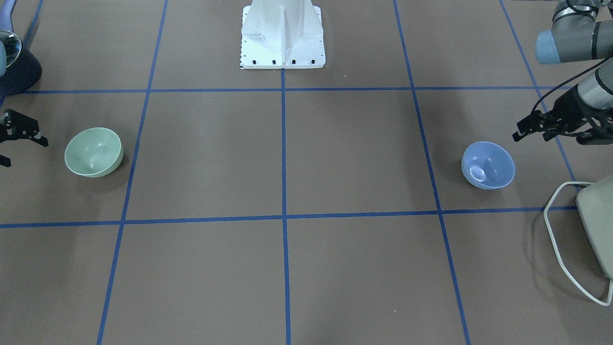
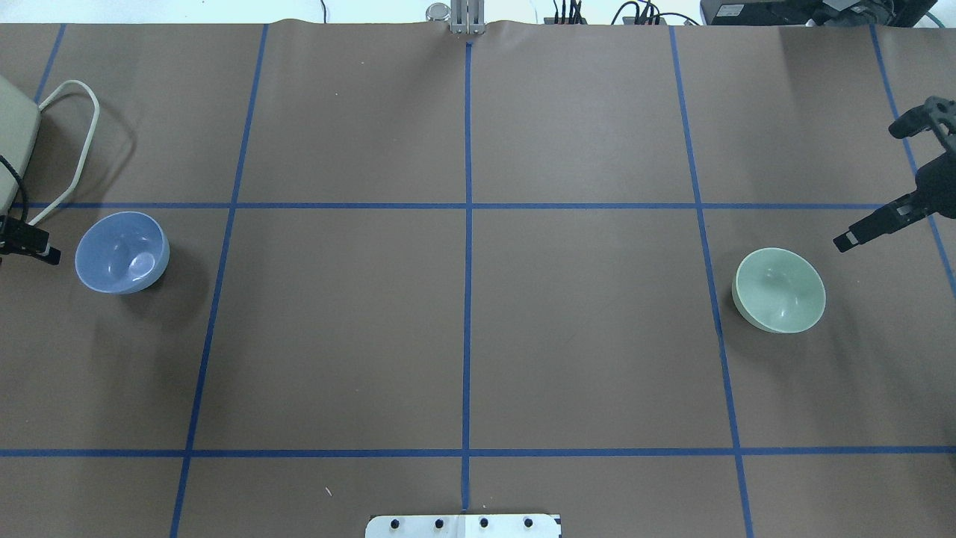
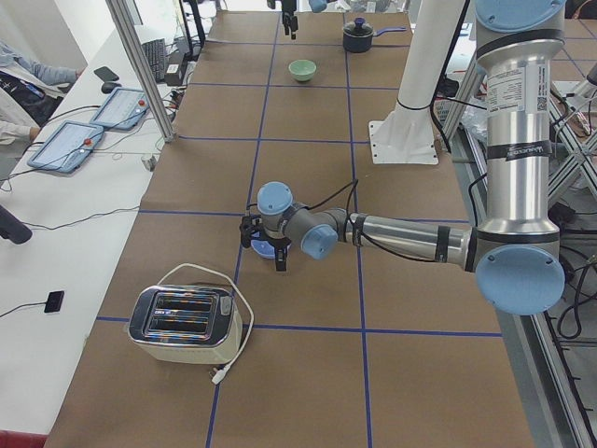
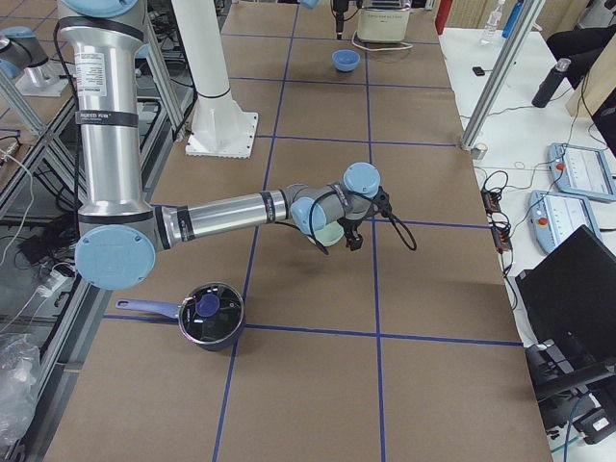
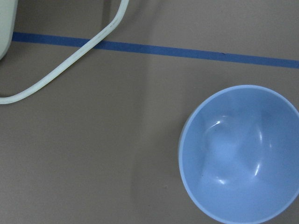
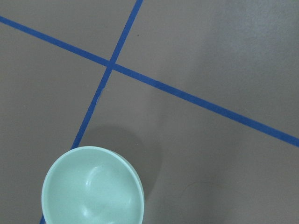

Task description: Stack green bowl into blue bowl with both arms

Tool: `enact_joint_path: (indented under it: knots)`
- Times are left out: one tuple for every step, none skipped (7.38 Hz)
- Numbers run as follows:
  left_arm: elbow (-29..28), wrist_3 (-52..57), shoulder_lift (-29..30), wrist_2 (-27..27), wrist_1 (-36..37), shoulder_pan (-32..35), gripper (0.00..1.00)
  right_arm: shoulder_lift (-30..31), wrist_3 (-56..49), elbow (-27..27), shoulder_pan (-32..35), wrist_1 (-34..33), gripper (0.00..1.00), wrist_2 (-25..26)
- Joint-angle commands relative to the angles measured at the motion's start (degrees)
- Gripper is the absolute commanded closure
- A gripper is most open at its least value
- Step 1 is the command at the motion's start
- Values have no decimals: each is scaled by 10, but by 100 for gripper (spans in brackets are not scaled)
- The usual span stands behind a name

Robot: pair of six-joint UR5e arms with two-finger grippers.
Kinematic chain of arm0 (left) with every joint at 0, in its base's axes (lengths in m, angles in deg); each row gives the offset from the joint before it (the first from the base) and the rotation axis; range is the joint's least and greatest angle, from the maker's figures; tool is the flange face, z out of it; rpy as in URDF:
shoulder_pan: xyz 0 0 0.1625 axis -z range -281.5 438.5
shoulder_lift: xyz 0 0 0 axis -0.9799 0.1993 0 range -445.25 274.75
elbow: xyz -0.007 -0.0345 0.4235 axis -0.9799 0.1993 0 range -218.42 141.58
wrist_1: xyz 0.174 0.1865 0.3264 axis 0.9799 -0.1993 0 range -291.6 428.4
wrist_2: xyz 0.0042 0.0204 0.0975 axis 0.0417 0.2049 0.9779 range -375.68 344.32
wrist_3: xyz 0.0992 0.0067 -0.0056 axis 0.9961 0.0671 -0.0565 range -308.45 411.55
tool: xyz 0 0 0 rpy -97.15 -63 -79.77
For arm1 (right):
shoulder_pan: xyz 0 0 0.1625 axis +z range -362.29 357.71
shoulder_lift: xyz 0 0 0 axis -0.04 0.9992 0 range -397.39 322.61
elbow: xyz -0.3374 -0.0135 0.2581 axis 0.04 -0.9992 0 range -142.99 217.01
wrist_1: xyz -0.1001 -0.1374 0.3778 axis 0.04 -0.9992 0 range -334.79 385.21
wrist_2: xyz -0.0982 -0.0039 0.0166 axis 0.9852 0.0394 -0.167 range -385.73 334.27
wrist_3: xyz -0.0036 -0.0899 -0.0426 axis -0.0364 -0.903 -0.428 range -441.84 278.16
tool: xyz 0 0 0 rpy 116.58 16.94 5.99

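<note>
Right claw [image 1: 25, 152] first, seen from across the table: its fingers stand wide apart with nothing between them, at the picture's left edge. The green bowl [image 1: 94, 152] sits upright on the brown table [image 1: 335, 158] just beside it, toward the centre. My left claw [image 1: 531, 128] hangs at the opposite edge, near the blue bowl [image 1: 488, 165]; its fingers are spread wide too.

From overhead, the right claw [image 2: 870, 185] gapes beside the green bowl [image 2: 780, 290], which lies inward from it and a little closer to my base. Only a tip of the left claw [image 2: 30, 245] shows, just outside the blue bowl [image 2: 122, 252]. The two bowls are well apart, at opposite ends.

From the left end, my near arm reaches down over the blue bowl [image 3: 264, 250], with a toaster [image 3: 187, 322] close by. From the right end, my near arm hides most of the green bowl [image 4: 330, 234], and a pot [image 4: 210, 318] sits nearer the camera.

My left wrist sees the blue bowl [image 5: 240, 154] low and to the right, with no fingers in view. My right wrist sees the green bowl [image 6: 91, 186] low and to the left.

Both bowls are round, so grasp heading matters little. The right arm is nearer the green one, so I judge it should carry that bowl across.
</note>
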Motion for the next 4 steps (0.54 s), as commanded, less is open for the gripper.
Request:
enact_joint_path:
  knots:
    - [-22, -2, 22, 3, -1, -4, 6, 21, 78, -4, -45, 90, 1, 21]
    - [-33, -31, 43, 3, -1, -8, 7, 22, 84, -5, -52, 101, 1, 29]
    - [-41, -45, 49, 4, -17, -24, 7, 27, 83, -5, -55, 106, 1, 31]
    - [-69, -47, 48, 19, -58, -25, 7, 30, 80, -10, -57, 109, 1, 37]
